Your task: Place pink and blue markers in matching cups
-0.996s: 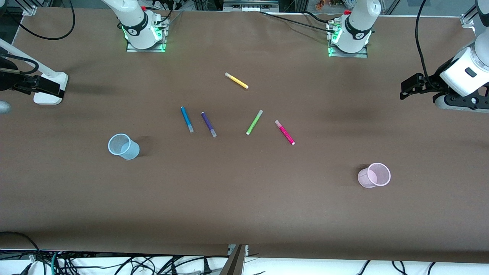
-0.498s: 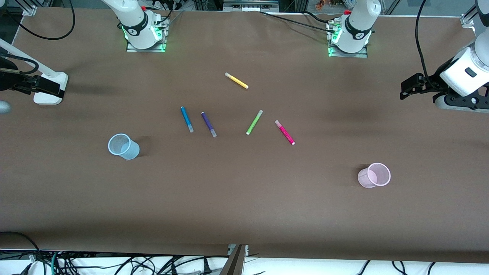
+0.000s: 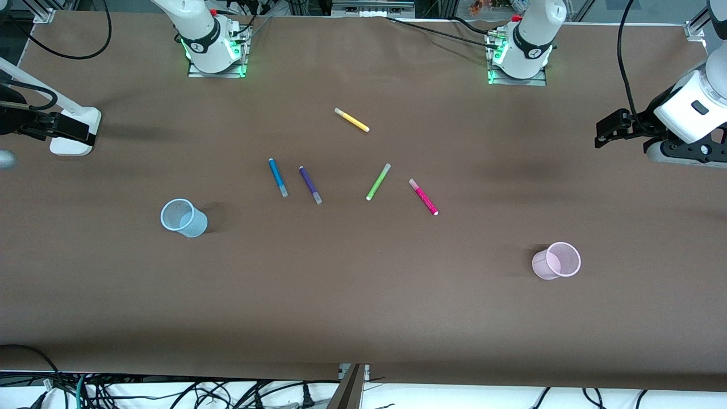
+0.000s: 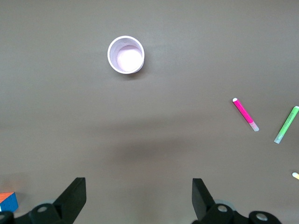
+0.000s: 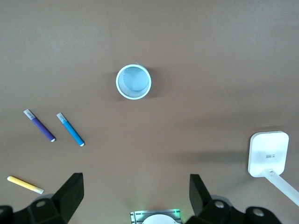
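Observation:
The blue marker (image 3: 278,177) and the pink marker (image 3: 423,196) lie flat mid-table among other pens. The pale blue cup (image 3: 183,218) stands upright toward the right arm's end, nearer the front camera than the blue marker. The pale pink cup (image 3: 556,261) stands upright toward the left arm's end. My left gripper (image 4: 138,186) is open and empty, high over bare table, with the pink cup (image 4: 125,54) and pink marker (image 4: 245,114) in its view. My right gripper (image 5: 135,186) is open and empty, high over bare table, with the blue cup (image 5: 133,81) and blue marker (image 5: 70,129) in its view.
A dark purple pen (image 3: 310,184) lies beside the blue marker. A lime green pen (image 3: 378,182) lies beside the pink marker. A yellow pen (image 3: 352,120) lies nearer the robots' bases. A white stand base (image 3: 74,133) sits at the right arm's end.

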You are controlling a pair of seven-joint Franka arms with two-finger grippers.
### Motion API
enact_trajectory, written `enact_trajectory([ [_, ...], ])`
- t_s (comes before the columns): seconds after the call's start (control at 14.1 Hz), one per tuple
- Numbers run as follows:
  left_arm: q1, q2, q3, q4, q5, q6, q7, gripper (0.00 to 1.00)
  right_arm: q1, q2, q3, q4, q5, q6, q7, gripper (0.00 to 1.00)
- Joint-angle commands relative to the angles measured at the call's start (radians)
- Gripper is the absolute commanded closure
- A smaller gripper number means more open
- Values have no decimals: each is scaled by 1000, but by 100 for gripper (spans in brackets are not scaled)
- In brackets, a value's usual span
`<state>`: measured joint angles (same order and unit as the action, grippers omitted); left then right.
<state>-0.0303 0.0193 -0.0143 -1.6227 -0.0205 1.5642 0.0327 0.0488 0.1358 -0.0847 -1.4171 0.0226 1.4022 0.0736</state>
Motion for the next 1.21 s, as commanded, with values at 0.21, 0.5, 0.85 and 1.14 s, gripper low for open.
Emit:
enact_trajectory([
  [0.21,3,-1,2,18,-21,-21,26,0,12,11,11,21,2,-6,14,0],
  [0.5,3,-1,4,18,-21,-21,26,0,20,27,13,17,-4,-8,12,0],
  [0.85,3,-1,2,18,-21,-21,26,0,86,61,14,17,-6,-8,2,0],
  [1.14,3,-1,2,18,-21,-21,26,0,170,135,14,13,-6,-8,0,0],
])
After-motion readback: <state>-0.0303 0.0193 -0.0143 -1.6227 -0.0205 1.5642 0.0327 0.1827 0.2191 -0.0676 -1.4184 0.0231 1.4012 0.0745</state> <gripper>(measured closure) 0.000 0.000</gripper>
